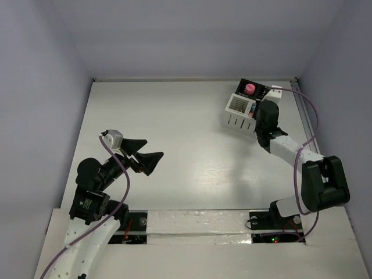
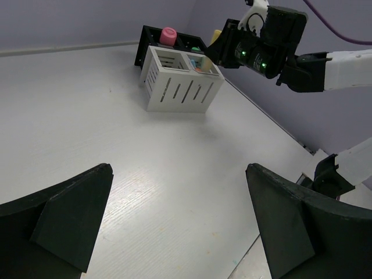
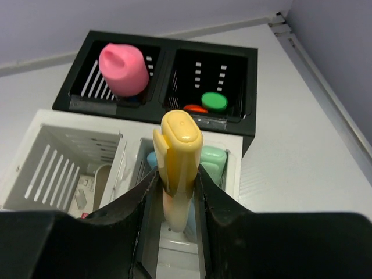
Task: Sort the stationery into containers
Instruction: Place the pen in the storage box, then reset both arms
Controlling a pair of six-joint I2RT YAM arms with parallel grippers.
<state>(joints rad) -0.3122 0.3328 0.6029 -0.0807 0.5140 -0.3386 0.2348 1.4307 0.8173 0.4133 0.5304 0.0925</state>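
One yellow pen (image 3: 177,152) upright over pen-filled compartment of white box (image 3: 43,168) | right pincer (image 3: 177,185) clamped on its lower barrel | left pincer (image 2: 179,180) wide, well apart from box | pen likely light, stiff, slick; grip mid-barrel
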